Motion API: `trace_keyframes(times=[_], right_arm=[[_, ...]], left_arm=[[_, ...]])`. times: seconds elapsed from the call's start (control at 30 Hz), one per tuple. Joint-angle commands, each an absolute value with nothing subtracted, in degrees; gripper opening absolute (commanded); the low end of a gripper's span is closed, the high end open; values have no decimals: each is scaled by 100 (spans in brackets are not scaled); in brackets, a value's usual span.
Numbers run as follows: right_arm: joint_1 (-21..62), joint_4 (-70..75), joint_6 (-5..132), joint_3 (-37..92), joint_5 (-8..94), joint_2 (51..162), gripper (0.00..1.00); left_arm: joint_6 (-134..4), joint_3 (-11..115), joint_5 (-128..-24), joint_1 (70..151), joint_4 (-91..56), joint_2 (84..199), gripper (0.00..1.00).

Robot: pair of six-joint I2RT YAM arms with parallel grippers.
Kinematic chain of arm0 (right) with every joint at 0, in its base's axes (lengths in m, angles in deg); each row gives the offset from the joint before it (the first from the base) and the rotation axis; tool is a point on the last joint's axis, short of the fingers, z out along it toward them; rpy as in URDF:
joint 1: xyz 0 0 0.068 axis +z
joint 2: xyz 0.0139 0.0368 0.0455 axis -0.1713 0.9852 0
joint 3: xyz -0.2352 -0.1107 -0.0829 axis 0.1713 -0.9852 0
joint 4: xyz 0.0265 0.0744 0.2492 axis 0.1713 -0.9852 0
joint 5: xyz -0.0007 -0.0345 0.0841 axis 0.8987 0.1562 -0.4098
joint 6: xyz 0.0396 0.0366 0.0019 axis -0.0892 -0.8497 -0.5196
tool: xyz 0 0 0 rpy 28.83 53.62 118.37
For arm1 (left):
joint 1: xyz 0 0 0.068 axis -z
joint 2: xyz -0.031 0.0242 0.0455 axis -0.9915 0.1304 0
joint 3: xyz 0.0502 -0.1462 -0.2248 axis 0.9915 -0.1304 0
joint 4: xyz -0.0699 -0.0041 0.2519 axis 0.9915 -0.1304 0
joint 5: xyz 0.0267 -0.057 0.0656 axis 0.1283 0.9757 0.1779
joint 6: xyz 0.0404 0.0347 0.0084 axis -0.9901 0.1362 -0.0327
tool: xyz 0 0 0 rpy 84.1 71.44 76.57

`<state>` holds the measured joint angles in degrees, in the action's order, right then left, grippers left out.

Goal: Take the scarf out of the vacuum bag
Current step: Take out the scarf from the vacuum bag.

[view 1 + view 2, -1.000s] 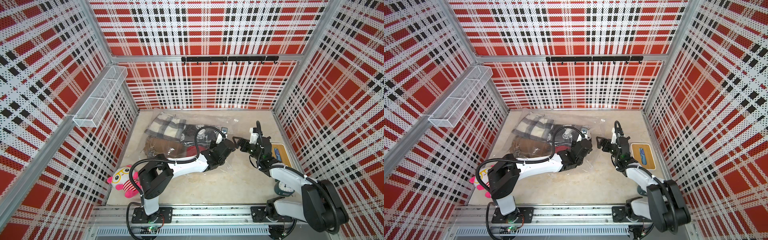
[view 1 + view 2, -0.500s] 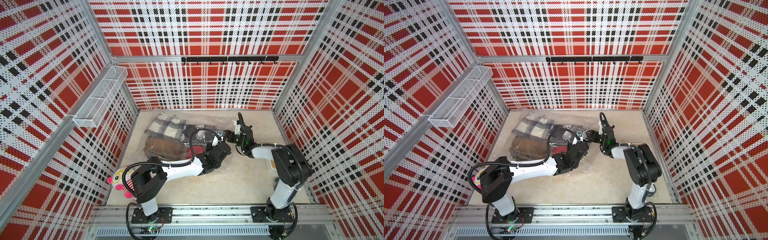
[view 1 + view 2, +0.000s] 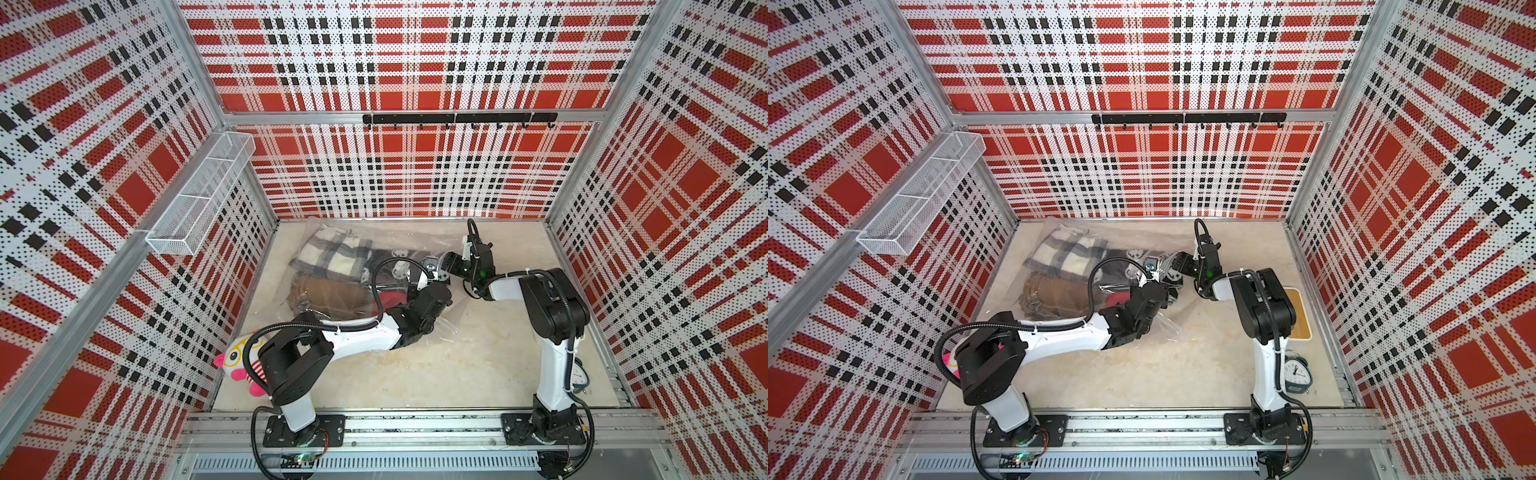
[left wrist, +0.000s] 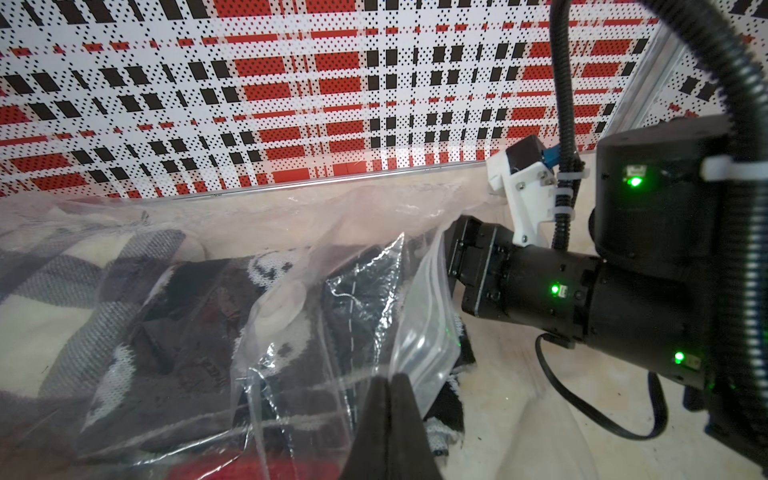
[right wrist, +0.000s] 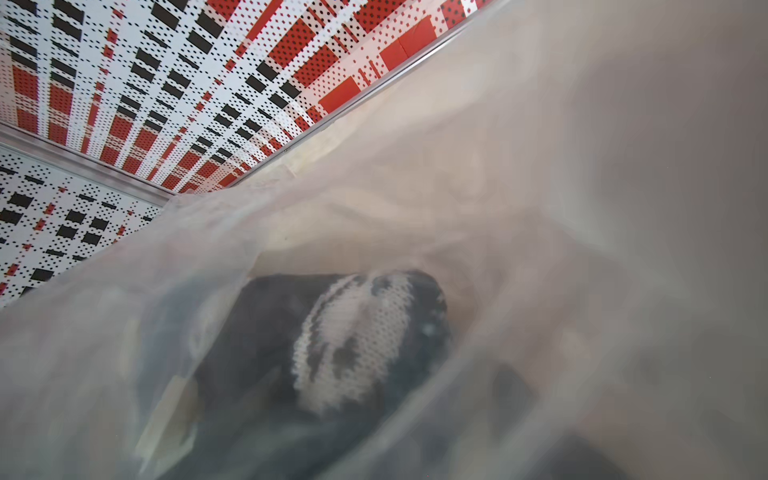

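The clear vacuum bag (image 3: 399,239) lies on the beige floor at the back left, with its round pale valve (image 4: 284,305) showing in the left wrist view. Inside, near the mouth, is the dark knitted scarf (image 3: 388,255) with white patterns, also seen as the scarf (image 5: 357,332) in the right wrist view. My left gripper (image 4: 390,378) is shut on the bag's plastic edge at the mouth and holds it up. My right gripper (image 3: 451,264) is pushed into the mouth, its fingers hidden behind blurred plastic.
The bag also holds a grey and cream plaid cloth (image 3: 332,255), a brown cloth (image 3: 332,293) and something red (image 3: 392,299). A plush toy (image 3: 239,365) lies front left, an alarm clock (image 3: 1296,372) front right, and a yellow tray (image 3: 1300,316) by the right wall.
The right arm has swung left from the open floor to the bag's mouth, its elbow moving forward. The left gripper has kept its hold on the plastic and shifted a little.
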<state>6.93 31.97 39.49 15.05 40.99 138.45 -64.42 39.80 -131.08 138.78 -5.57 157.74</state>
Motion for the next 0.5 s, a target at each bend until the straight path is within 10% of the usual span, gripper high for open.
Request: trace_keyframes(times=[0.0,0.27,0.47], right_arm=[[759,3329,3788,1739,4077,14214,78],[1077,3477,3611,2172,3795,14676,69],[1152,3676,3440,2406,3535,14890,31]], left_arm=[[-6415,3834,-13075,13666,-246,15877,0],[-6496,3639,-13299,13512,-178,15827,0],[-6445,3317,-13271,13238,-145,15569,0]])
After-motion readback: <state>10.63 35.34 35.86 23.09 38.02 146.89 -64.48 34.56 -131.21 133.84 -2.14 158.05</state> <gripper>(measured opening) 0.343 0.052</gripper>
